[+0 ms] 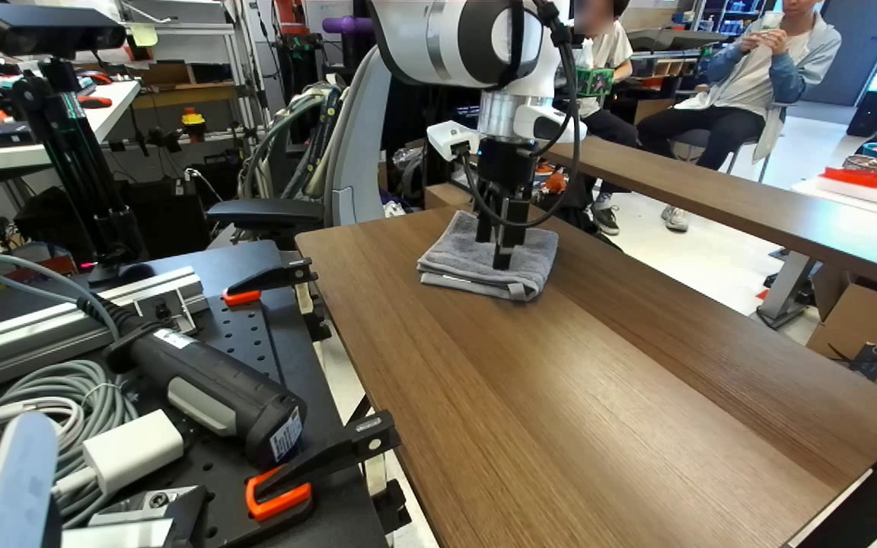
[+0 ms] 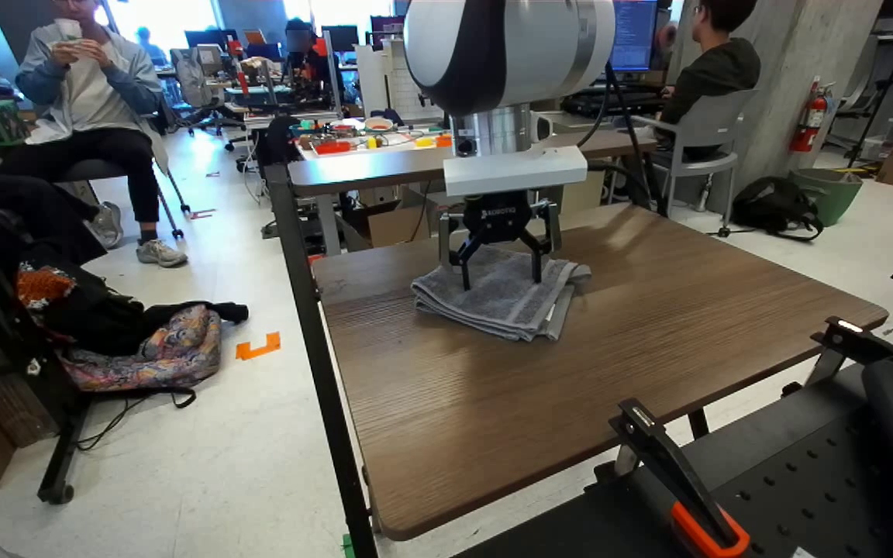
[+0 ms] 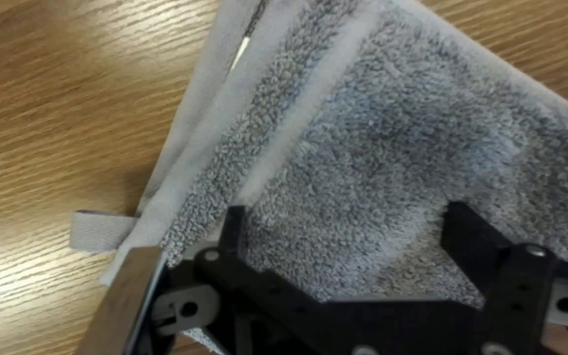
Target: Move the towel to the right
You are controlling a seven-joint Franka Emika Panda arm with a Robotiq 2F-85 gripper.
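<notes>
The towel is a folded grey cloth in several flat layers. It lies on the brown table near its back edge in an exterior view, and it also shows in an exterior view. In the wrist view the towel fills most of the picture, with a small tab at its left edge. My gripper is open, its two black fingers wide apart over the towel. In both exterior views the gripper points down, with the fingertips at the towel's top surface. No fold stands up between the fingers.
The brown table extends around the towel. A black perforated side table adjoins it, with clamps along the edge and a black handheld tool on it. A chair and a long bench stand beyond.
</notes>
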